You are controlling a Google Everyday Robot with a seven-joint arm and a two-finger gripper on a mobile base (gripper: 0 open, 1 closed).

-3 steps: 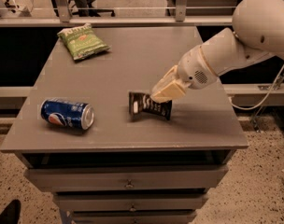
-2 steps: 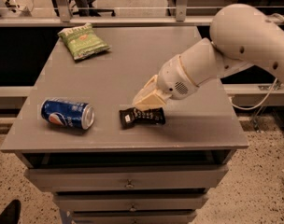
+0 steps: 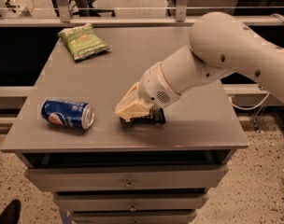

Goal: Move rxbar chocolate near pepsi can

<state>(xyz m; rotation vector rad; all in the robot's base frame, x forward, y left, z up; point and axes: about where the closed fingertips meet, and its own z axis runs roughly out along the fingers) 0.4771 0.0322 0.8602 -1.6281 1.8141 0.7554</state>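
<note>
The rxbar chocolate (image 3: pixel 153 119), a small black wrapper, lies flat near the front edge of the grey table (image 3: pixel 132 64), mostly covered by my gripper. My gripper (image 3: pixel 131 110), with cream-coloured fingers, is down on the bar's left end and slightly open. The pepsi can (image 3: pixel 67 114) lies on its side at the front left, its silver top facing right. It is roughly a can's length to the left of the gripper and apart from it.
A green chip bag (image 3: pixel 83 41) lies at the table's back left. My white arm (image 3: pixel 226 55) reaches in from the right over the table's right half. Drawers (image 3: pixel 128 178) sit under the tabletop. A rail and chair legs stand behind the table.
My gripper has moved left, and the rxbar chocolate only a little, across the front of the table, toward the pepsi can. The can and the chip bag have not moved.
</note>
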